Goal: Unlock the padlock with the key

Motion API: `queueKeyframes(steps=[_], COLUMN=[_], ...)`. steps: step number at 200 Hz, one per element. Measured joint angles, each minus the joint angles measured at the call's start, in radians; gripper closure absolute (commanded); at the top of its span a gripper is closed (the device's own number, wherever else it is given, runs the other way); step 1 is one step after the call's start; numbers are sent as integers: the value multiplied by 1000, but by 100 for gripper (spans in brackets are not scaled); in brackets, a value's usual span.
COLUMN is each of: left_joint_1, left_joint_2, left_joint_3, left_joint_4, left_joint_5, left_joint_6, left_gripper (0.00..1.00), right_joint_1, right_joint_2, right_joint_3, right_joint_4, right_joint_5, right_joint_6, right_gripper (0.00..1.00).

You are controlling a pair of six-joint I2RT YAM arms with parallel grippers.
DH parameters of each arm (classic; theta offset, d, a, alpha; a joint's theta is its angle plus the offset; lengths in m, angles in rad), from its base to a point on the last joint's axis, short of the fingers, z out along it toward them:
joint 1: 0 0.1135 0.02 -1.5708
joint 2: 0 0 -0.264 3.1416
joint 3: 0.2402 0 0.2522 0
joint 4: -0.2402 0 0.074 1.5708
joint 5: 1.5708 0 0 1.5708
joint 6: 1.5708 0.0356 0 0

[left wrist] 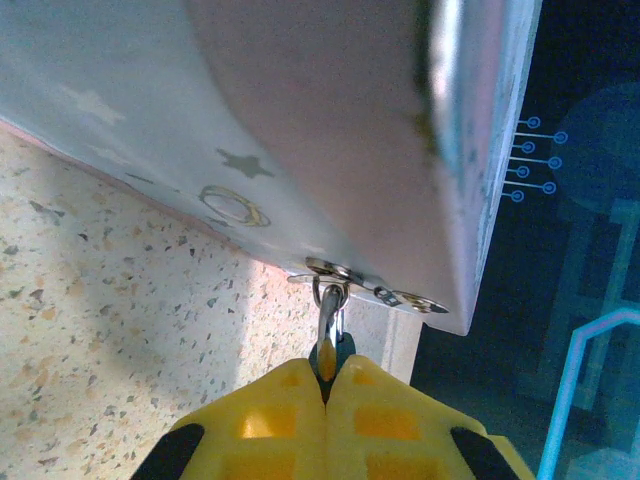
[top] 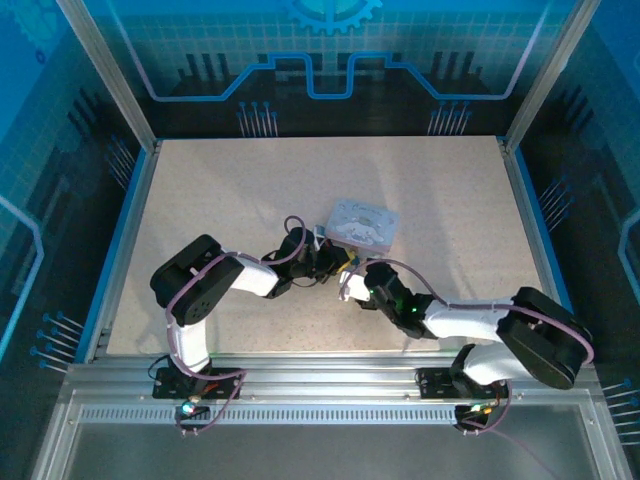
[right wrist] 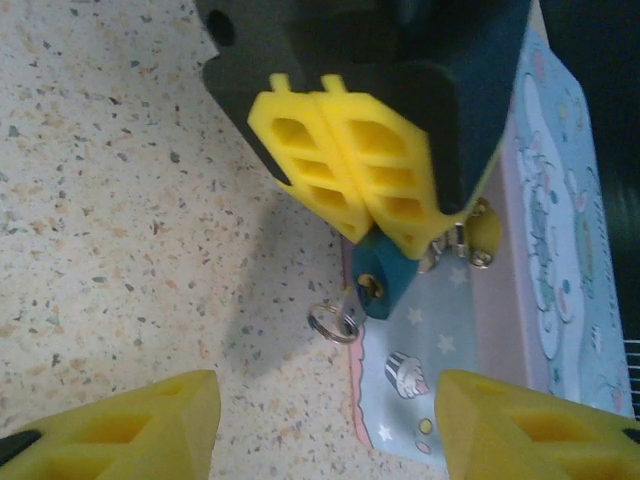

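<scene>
The small teal padlock (right wrist: 388, 275) hangs by its silver shackle (left wrist: 330, 308) from the hasp of the lavender cartoon tin (top: 360, 222). My left gripper (left wrist: 328, 385) is shut on the padlock body (left wrist: 330, 352), its yellow fingers (right wrist: 345, 170) pressed together. The key (right wrist: 352, 302) with its wire ring (right wrist: 333, 323) rests at the tin's lower edge, right beside the brass keyhole (right wrist: 372, 287); whether it sits inside, I cannot tell. My right gripper (right wrist: 330, 430) is wide open just short of the key, with nothing between its fingers (right wrist: 130, 425).
The tin (right wrist: 540, 260) lies flat on the speckled tabletop (top: 220, 200) near the middle, and both arms meet at its near corner. A blue rail and metal posts border the table (top: 130, 200).
</scene>
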Motion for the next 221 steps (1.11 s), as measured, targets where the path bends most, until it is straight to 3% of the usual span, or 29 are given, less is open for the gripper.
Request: queueKeyframes(steps=[62,127,185,221], left_joint_1=[0,0,4,10], left_joint_2=[0,0,0,0], left_joint_3=[0,0,3,8], left_joint_4=[0,2,3,9], left_joint_5=[0,0,0,-2], left_joint_6=[-19,-19,-20,-28], left_gripper=[97,97,97,97], right_joint_1=[-1,-15,-16,-16], right_joint_2=[61,97,114,115], right_joint_3=[16,26,45,59], right_joint_4=[81,114,116,110], right_joint_5=[-2,0,30,48], right_joint_6=[8,27,42,53], right_gripper=[55,80,89,100])
